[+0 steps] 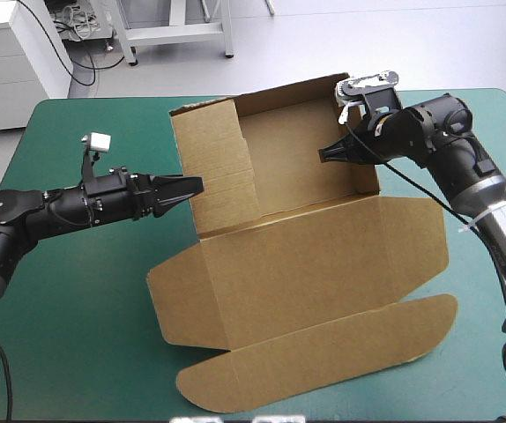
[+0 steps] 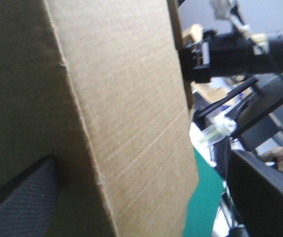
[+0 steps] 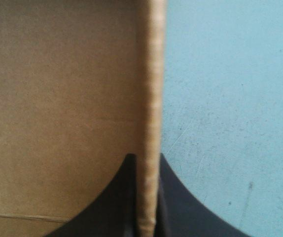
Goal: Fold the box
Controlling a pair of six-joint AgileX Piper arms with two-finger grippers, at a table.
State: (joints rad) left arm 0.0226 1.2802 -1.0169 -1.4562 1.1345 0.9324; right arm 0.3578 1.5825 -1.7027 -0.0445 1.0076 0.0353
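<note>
The brown box point(image 1: 306, 256) lies mid-table as an open tray, with its left, back and right walls raised. Its lid point(image 1: 323, 361) lies flat toward the near edge. My left gripper point(image 1: 187, 189) is at the tray's left wall, open. In the left wrist view that wall point(image 2: 131, 123) fills the space between the two spread fingers point(image 2: 23, 197). My right gripper point(image 1: 328, 154) reaches over the right wall from the far right. Its fingers point(image 3: 126, 197) are shut on that wall's top edge point(image 3: 151, 98). The left wrist view shows the right gripper point(image 2: 195, 64) beyond the board.
The teal-green cover point(image 1: 85, 300) shows bare to the left of the box and in a strip on its right point(image 3: 230, 98). The lid's rounded tuck flap point(image 1: 262, 379) reaches close to the table's near edge.
</note>
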